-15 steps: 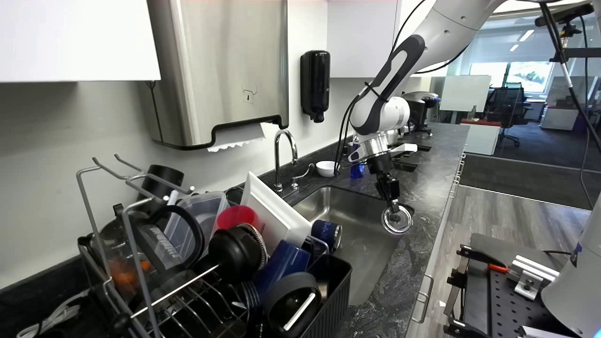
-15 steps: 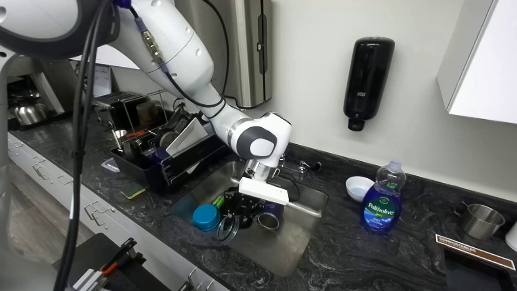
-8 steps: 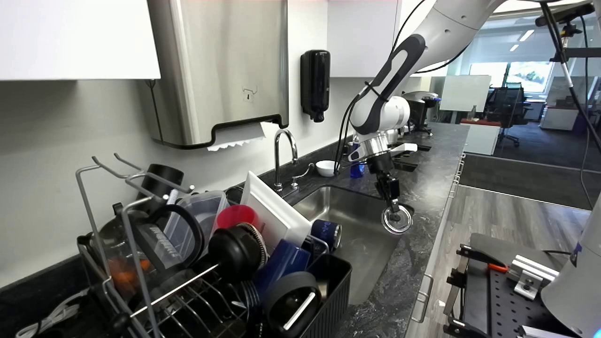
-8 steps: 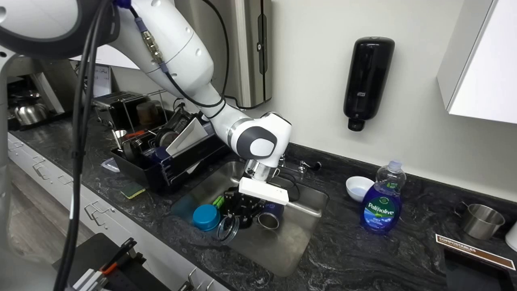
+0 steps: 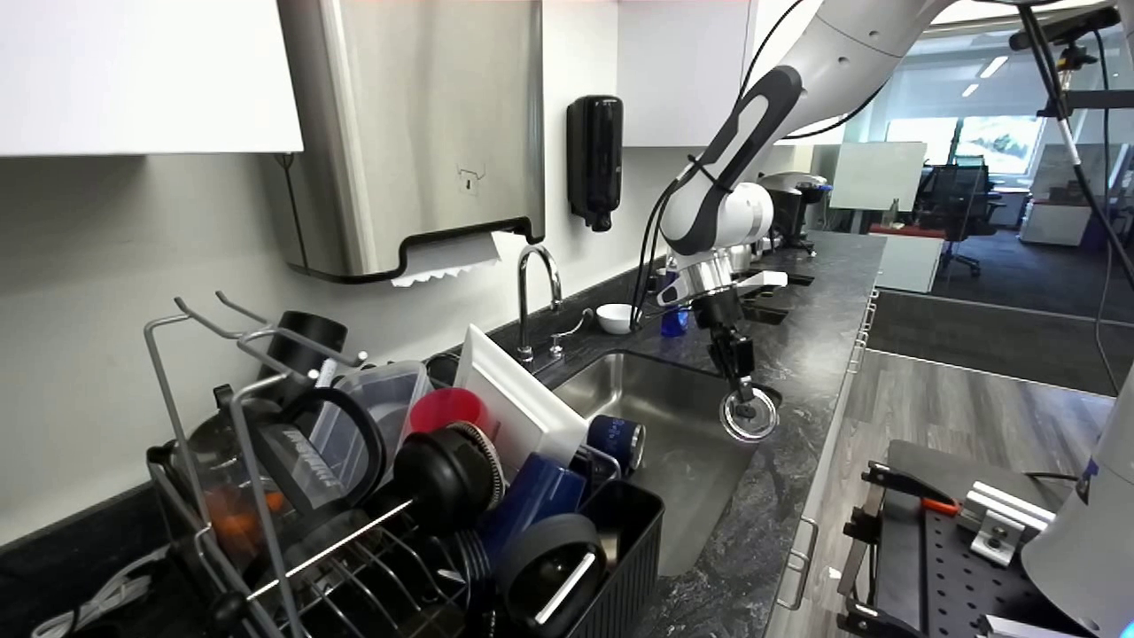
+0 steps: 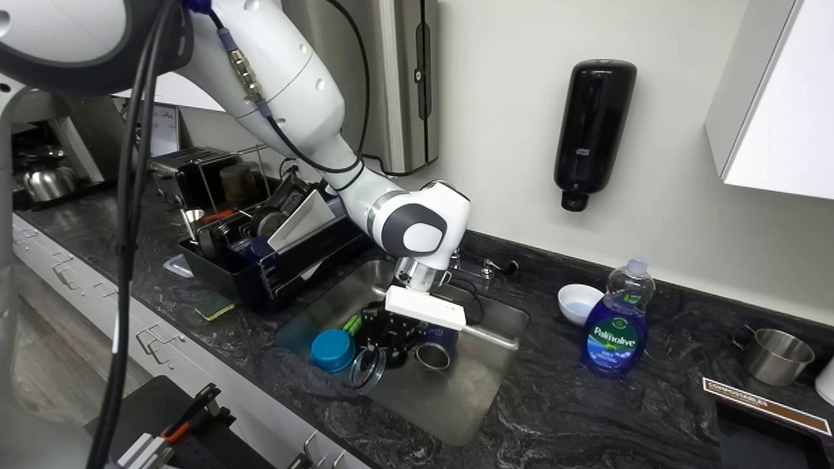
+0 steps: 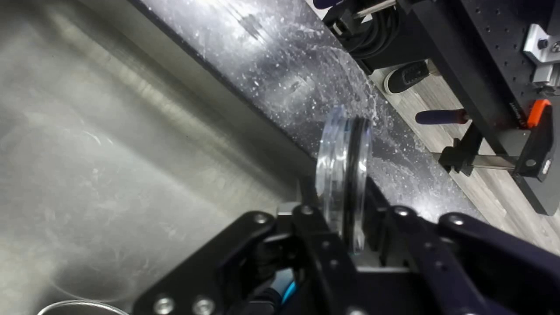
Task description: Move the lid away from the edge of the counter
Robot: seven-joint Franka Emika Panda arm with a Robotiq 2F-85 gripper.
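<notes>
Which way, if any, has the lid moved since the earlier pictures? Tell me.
No: in both exterior views, the lid shows no visible shift any way relative to the sink.

In the claw (image 7: 342, 197), a glossy lid (image 7: 333, 157), glass or plastic, I can't tell; below the claw, dull metal sink (image 7: 109, 175) (faintly scuffed), shiny stone-look counter (image 7: 280, 70).

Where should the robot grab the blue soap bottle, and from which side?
I'd probably grip the soap bottle around its upper part, just below the cap, coming from the front of the counter. It stands upright and narrows upward; the wall is behind it, and the white bowl sits close by. The gripper holds the lid, so that should go down first.
</notes>
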